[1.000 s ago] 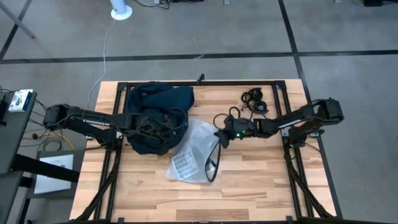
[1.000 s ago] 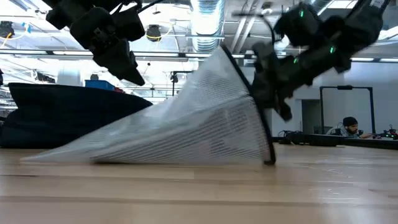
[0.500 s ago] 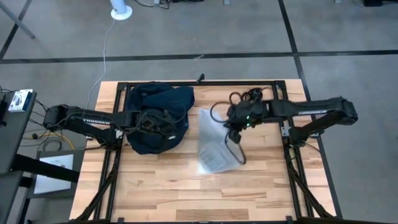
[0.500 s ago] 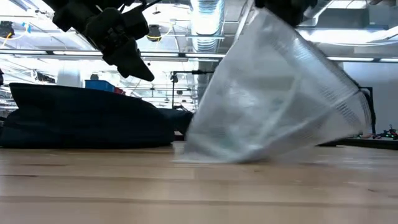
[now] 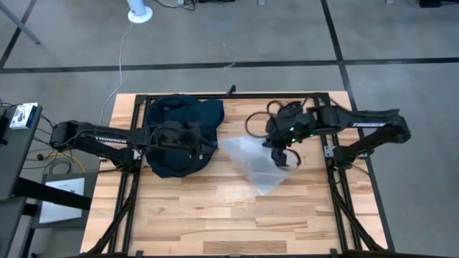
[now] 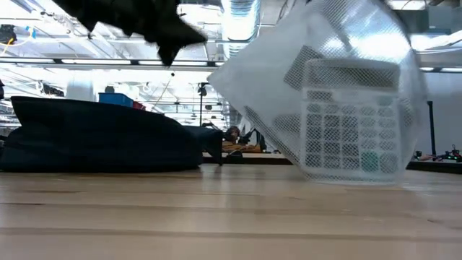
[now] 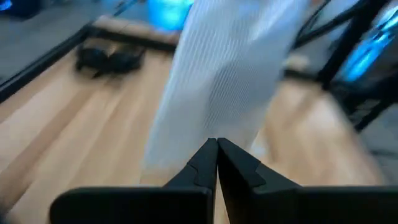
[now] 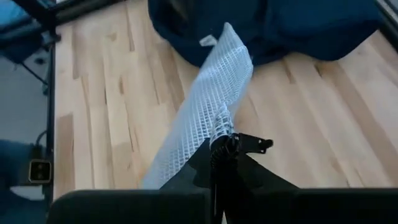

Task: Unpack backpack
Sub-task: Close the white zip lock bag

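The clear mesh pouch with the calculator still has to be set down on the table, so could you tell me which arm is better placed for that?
The right: its gripper is shut on the mesh pouch, holding it beside the backpack; the left gripper is shut, empty, over the backpack.

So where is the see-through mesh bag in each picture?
High view: the mesh bag lies just right of centre, under the right pincer.
Low view: the bag fills the right side, lifted, with a calculator inside.
Left wrist view: it hangs in the middle.
Right wrist view: it runs from the pincer toward the backpack.
Shared landmark: the backpack.
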